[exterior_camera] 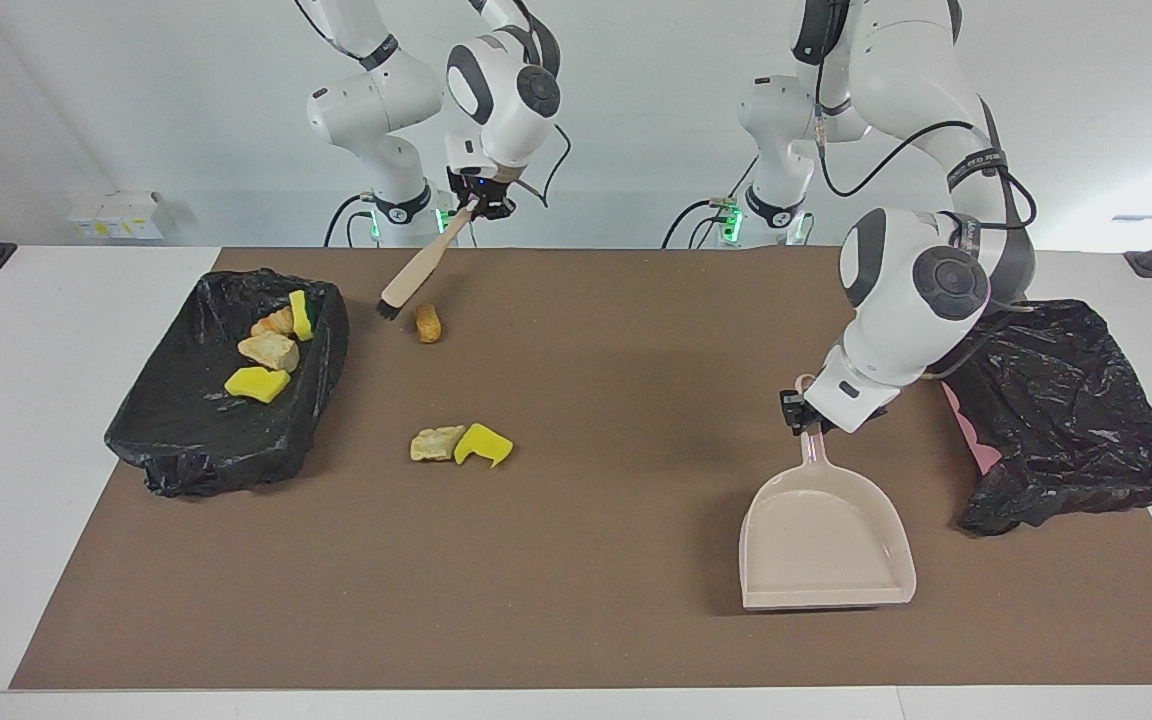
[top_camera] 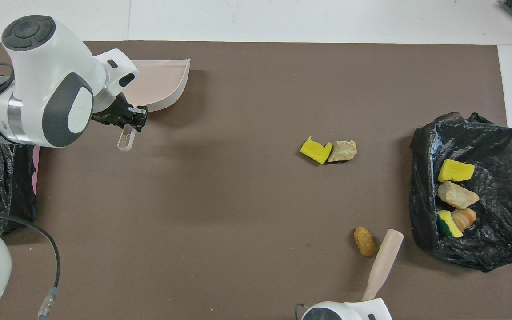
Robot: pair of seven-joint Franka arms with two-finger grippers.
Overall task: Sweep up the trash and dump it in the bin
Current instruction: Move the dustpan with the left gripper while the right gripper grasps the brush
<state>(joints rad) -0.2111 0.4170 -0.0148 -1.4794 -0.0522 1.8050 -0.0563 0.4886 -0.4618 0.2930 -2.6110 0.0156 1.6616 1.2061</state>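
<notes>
- There is small writing on the grey band of the left arm, at the upper right of the facing view, but it cannot be read.
- The left gripper [exterior_camera: 804, 408] is clamped on the handle of the pale beige plastic dustpan [exterior_camera: 824, 545]. The pan hangs down from it, low and to the right in the facing view, over the brown mat [exterior_camera: 576, 560].
- The right gripper [exterior_camera: 477, 205] is clamped on the top of the beige-handled brush [exterior_camera: 418, 270]. The brush slants down, and its dark bristles [exterior_camera: 388, 311] sit at the top middle-left of the facing view.
- A little brown bread-like nugget [exterior_camera: 427, 322] lies on the mat just beside the bristles.
- A pale beige rock-like lump [exterior_camera: 435, 443] and a bright yellow sponge chunk [exterior_camera: 483, 445] lie touching each other, in the middle-left of the facing view.
- At the left of the facing view is a bin lined with a black plastic bag [exterior_camera: 186, 430]. In it are a yellow sponge piece [exterior_camera: 256, 383], a beige rocky lump [exterior_camera: 269, 351], an orange-striped lump [exterior_camera: 274, 323] and a yellow-and-green sponge [exterior_camera: 301, 313].
- At the right of the facing view is a second black-bagged bin [exterior_camera: 1066, 420], with a bit of pink showing at its side.
</notes>
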